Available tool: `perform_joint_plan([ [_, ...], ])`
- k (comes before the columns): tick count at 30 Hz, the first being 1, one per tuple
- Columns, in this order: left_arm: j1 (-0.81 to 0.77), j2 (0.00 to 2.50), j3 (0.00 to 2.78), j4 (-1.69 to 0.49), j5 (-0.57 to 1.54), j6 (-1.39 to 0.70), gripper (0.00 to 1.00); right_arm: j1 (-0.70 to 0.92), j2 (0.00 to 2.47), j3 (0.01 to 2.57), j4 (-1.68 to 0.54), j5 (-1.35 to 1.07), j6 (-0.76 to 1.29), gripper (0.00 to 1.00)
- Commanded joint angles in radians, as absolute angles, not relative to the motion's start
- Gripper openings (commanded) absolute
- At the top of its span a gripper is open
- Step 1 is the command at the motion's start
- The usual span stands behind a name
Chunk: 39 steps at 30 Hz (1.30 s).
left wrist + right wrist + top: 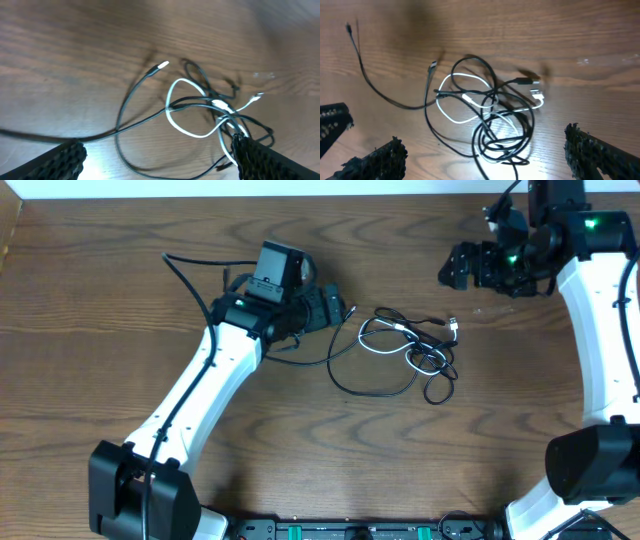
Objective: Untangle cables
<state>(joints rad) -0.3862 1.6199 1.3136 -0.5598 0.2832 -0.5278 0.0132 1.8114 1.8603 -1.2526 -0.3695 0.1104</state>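
Note:
A tangle of thin black cables [420, 360] with one short white cable [385, 340] woven through lies on the wooden table, centre right. My left gripper [335, 310] sits just left of the tangle, open, nothing between its fingers [62, 160]; a black cable loop [140, 125] runs between them on the table. My right gripper [462, 268] hovers above and to the right of the tangle, open and empty. In the right wrist view the black cables [505, 135] and the white cable [460, 100] lie between and ahead of the fingertips [595, 150].
The left arm [200, 400] stretches diagonally from the lower left. The right arm [600, 330] runs down the right edge. A thicker black arm cable [190, 280] arcs behind the left wrist. The table's far edge is at the top.

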Motion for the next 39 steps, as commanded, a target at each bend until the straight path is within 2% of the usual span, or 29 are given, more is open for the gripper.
perform_joint_plan([
  [1, -0.410, 1.628, 1.324, -0.530, 0.280, -0.537, 0.97, -0.047, 1.813, 1.857, -1.259, -0.369, 0.134, 0.99],
  [10, -0.466, 1.679, 1.324, -0.393, 0.280, -0.537, 0.97, -0.194, 1.813, 1.856, -1.309, -0.373, 0.134, 0.99],
  [17, -0.470, 1.773, 1.338, -0.258, 0.308, -0.542, 0.97, -0.208, 1.813, 1.856, -1.347, -0.372, 0.133, 0.99],
  [27, -0.470, 1.889, 1.525, -0.302, 0.359, -0.524, 0.98, -0.208, 1.813, 1.856, -1.353, -0.373, 0.133, 0.99],
  [39, -0.520, 1.891, 1.527, -0.405, 0.362, -0.509, 0.98, -0.198, 1.813, 1.856, -1.352, -0.377, 0.134, 0.99],
])
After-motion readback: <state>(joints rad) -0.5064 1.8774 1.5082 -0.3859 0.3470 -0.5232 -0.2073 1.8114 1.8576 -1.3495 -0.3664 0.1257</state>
